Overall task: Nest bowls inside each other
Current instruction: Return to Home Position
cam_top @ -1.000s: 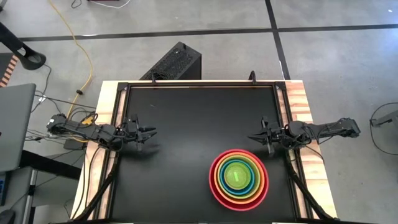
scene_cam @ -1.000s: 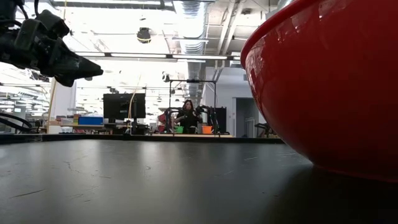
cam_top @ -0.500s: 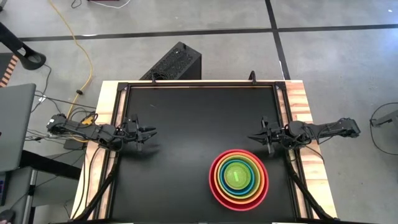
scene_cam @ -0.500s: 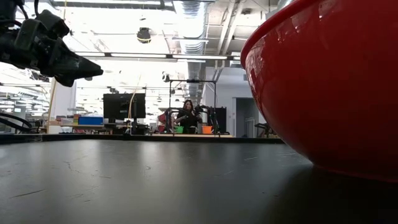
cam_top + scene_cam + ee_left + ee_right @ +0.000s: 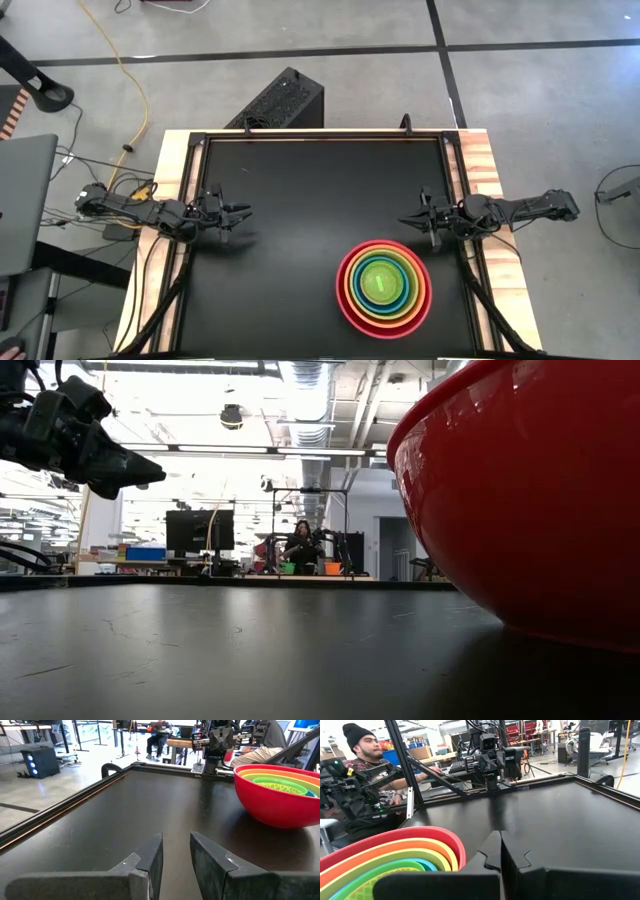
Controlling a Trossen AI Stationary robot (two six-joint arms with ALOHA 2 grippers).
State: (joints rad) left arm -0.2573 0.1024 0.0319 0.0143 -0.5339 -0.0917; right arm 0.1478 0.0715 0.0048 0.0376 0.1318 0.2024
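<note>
Several bowls [image 5: 384,284] sit nested in one stack on the black table, near its front right. The large red bowl [image 5: 520,490] is outermost and rests on its base. Inside it come orange, lime green and blue rims [image 5: 427,862], with a speckled green-yellow bowl [image 5: 274,784] at the centre. My left gripper [image 5: 243,211] hovers level at the table's left edge, its fingers [image 5: 152,851] a narrow gap apart with nothing between them. At the right edge, just beyond the stack, my right gripper [image 5: 405,222] hovers with its fingers [image 5: 492,845] shut together.
The table [image 5: 300,190] is black with wooden side rails [image 5: 490,170]. A black box [image 5: 280,100] stands on the floor beyond the far edge. A person [image 5: 365,780] sits beside the table's left side at other equipment.
</note>
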